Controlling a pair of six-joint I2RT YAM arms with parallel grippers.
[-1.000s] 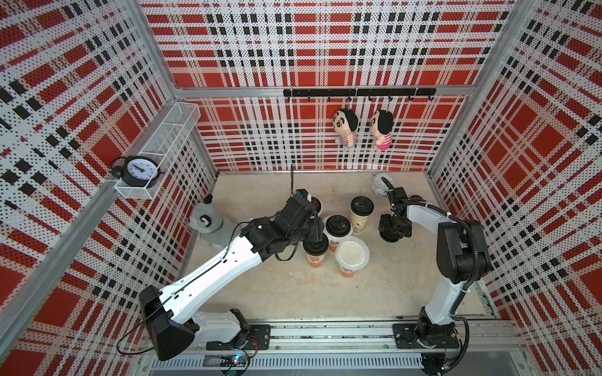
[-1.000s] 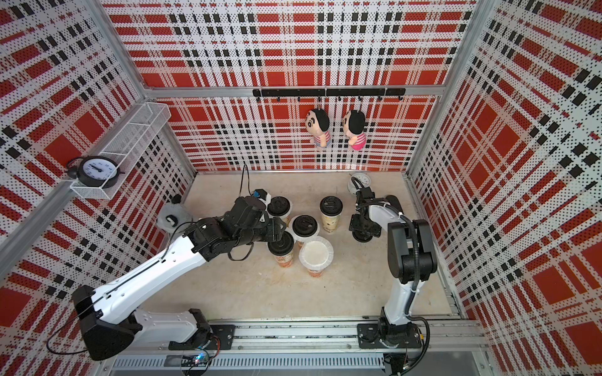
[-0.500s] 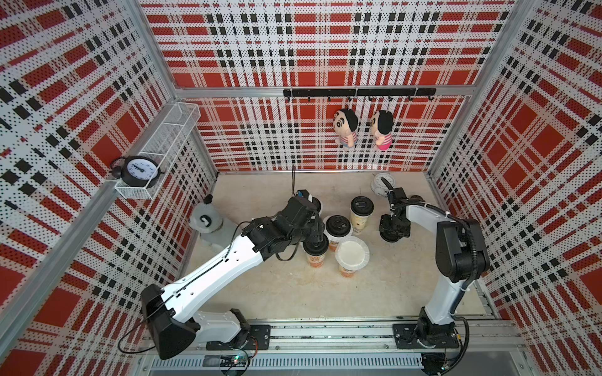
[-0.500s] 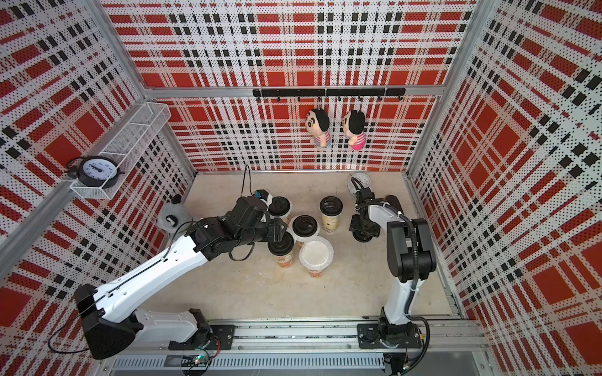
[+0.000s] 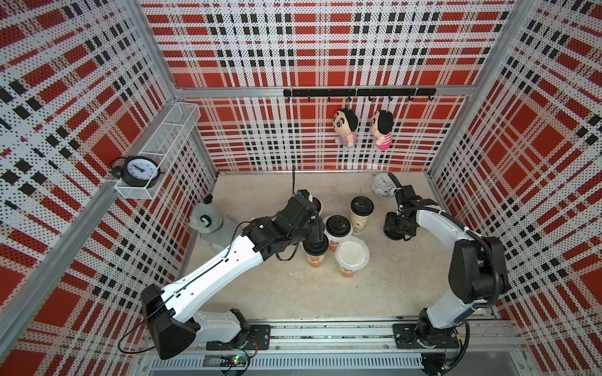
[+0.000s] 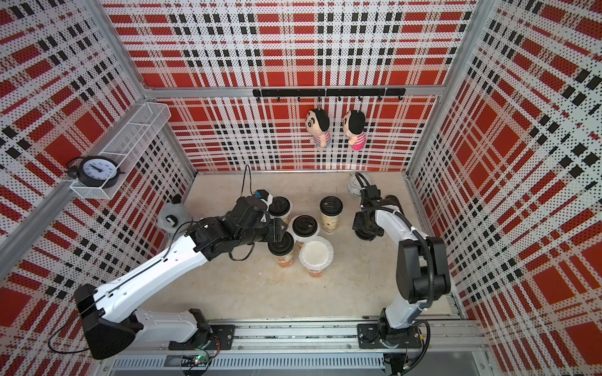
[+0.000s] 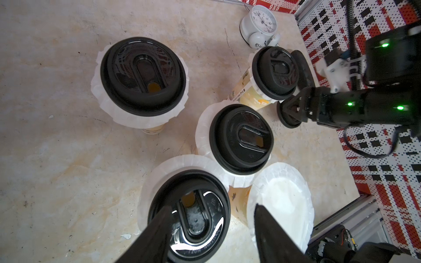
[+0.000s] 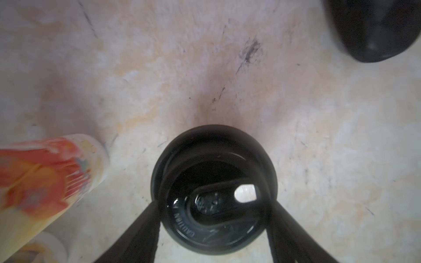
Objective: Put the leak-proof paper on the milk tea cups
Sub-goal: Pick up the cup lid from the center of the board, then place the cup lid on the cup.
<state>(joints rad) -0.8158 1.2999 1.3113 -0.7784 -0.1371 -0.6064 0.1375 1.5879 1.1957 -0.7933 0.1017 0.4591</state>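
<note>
Five milk tea cups stand clustered on a beige table, seen from above. Four wear black lids. The fifth, the paper-only cup, carries one round sheet of leak-proof paper across its mouth. In the left wrist view, white paper frills show under three of the lids; under the fourth I cannot tell. The left gripper hangs over the lidded cup just left of the paper-only cup, its two fingers spread apart and holding nothing. Well to the right of the paper-only cup and a little farther back, the right gripper is raised a little above the table. Its two fingers are pressed against opposite sides of a fifth lid, a loose black lid held off the table. One white alarm clock sits farther back again from the paper-only cup, by the rear wall. High up and far left of the paper-only cup, one black clock rests in a wire basket on the side wall. Two plush dolls hang from a hook rail on the rear wall. Compared with a second earlier, the cups, the paper and the left arm sit in the same places in both top views, but the right arm has moved.
</note>
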